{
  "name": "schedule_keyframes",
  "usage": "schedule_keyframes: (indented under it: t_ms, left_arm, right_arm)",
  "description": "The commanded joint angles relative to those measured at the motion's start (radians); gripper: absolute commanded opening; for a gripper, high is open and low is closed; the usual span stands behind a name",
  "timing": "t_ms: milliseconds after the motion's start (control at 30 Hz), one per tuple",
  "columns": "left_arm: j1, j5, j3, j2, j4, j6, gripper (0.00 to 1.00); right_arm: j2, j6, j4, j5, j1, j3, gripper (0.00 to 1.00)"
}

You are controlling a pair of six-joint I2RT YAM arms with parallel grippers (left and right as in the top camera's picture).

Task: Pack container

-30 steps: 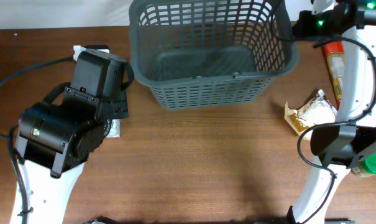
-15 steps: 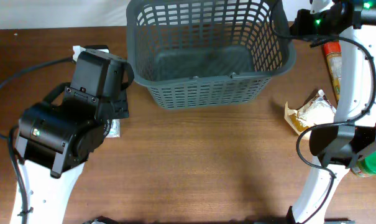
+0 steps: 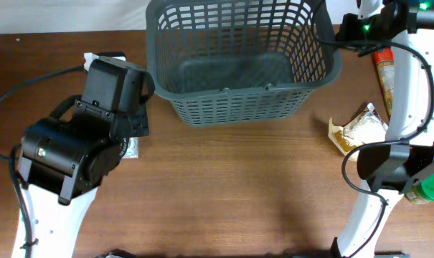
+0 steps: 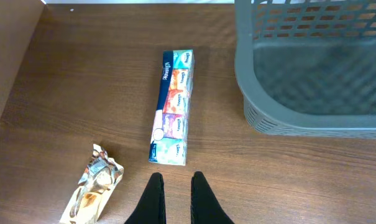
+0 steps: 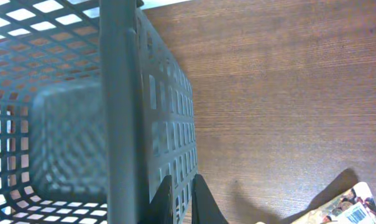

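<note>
The container, a large dark grey lattice basket (image 3: pixel 238 89), stands at the back middle of the table and looks empty inside. It also shows in the left wrist view (image 4: pixel 312 118) and fills the left of the right wrist view (image 5: pixel 122 93). My right gripper (image 5: pixel 183 183) is shut and empty, both fingers outside the basket's right side wall, near its far right corner (image 3: pixel 337 32). My left gripper (image 4: pixel 175 180) hovers over bare wood left of the basket, fingers nearly together and empty.
A long Kleenex tissue pack (image 4: pixel 173 106) lies ahead of the left gripper, with a crumpled snack wrapper (image 4: pixel 91 186) to its left. On the right lie a snack bag (image 3: pixel 361 127), a red-orange tube (image 3: pixel 385 79) and a green-lidded jar (image 3: pixel 426 188).
The basket, pushed by my right gripper, slid a little to the left and back about a second ago, then stayed put. The left arm has not moved.
</note>
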Motion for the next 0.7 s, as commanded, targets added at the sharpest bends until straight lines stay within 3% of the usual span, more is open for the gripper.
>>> schedule_keyframes:
  t_ms: [0, 667]
  left_arm:
    - [0.007, 0.004, -0.008, 0.005, 0.003, -0.011, 0.02]
    - [0.007, 0.004, -0.008, 0.005, 0.002, -0.010, 0.02]
  right_arm:
    - [0.014, 0.031, -0.011, 0.009, 0.014, 0.006, 0.04]
    - [0.014, 0.035, -0.063, 0.069, 0.051, 0.006, 0.04]
